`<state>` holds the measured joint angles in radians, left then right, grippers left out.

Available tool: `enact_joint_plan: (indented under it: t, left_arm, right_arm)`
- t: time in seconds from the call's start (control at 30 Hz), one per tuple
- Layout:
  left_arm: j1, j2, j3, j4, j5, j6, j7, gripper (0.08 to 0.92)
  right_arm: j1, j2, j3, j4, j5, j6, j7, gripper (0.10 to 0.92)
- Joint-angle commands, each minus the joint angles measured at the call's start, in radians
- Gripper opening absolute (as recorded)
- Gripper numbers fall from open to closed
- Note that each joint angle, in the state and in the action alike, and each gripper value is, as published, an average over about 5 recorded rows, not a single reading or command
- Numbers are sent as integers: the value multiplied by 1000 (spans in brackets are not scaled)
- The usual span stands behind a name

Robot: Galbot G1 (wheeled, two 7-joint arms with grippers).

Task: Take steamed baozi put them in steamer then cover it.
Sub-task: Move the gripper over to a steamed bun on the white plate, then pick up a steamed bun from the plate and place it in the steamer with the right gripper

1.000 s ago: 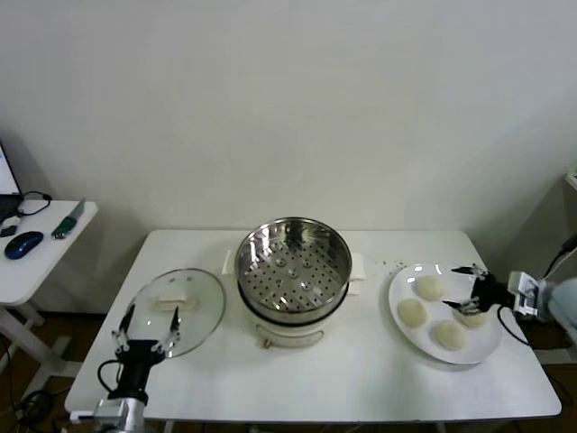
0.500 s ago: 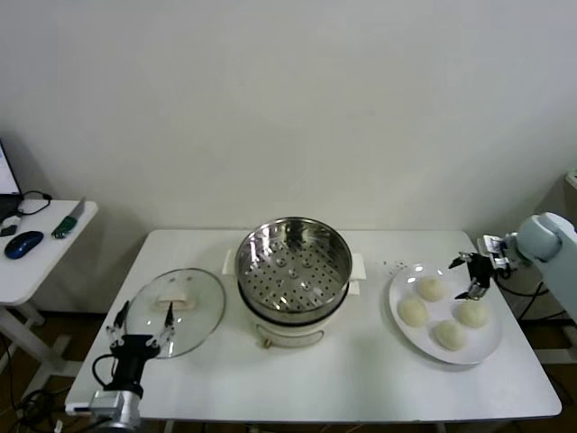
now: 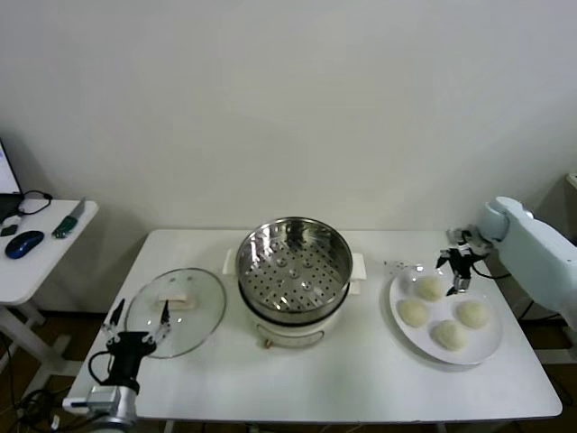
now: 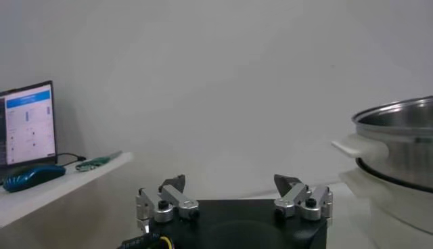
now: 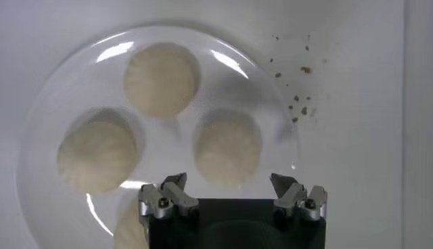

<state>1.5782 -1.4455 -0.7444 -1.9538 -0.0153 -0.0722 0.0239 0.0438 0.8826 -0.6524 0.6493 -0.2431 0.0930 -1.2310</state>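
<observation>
Four off-white baozi lie on a white plate [image 3: 486,341] at the table's right: the far one [image 3: 430,288], the left one [image 3: 412,312], the right one [image 3: 471,313] and the near one [image 3: 449,335]. My right gripper [image 3: 453,271] is open and empty, hovering over the plate's far edge beside the far baozi. In the right wrist view the gripper [image 5: 228,183] is just above one baozi [image 5: 227,149], with others [image 5: 160,79] [image 5: 97,155] on the plate [image 5: 61,88]. The shiny perforated steamer [image 3: 293,266] stands empty in the middle on its white base. My left gripper [image 3: 141,312] is open and empty at the front left.
The round glass lid [image 3: 200,323] with a white handle [image 3: 173,299] lies flat left of the steamer, just beyond my left gripper [image 4: 230,181]. A side table at the far left holds a mouse [image 3: 23,244]. Crumbs dot the table by the plate [image 5: 298,105].
My right gripper has swung from the plate's right side, near the right baozi, back and left to the far baozi. My left gripper has drifted slightly to the left.
</observation>
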Motion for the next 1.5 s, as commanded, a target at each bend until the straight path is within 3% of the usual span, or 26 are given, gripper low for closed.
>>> enact_joint_plan:
  t: [0.03,0.67,1.1,1.27,1.5]
  left_arm:
    - [-4,2,-3,2,-1,3,0,823]
    - [-4,3,-2,-1,-2,8,0,823]
    - [4,1,-5,-7,-5,7,0,823]
    - [9,2,-6,-11,-13,8,0,823]
    - [16,5,-5,-14,-23,8,0,823]
  right_arm:
    - [31,79,-64,-103,-28,16,-11,823]
    - [-1,150,10,-183,-99,60,26,817]
    - [10,156,12,-188,-105,78,14,694]
    - [51,128,-33,-138,-75,99,-2,679]
    - [267,75,-294,61,46,150,-36,673]
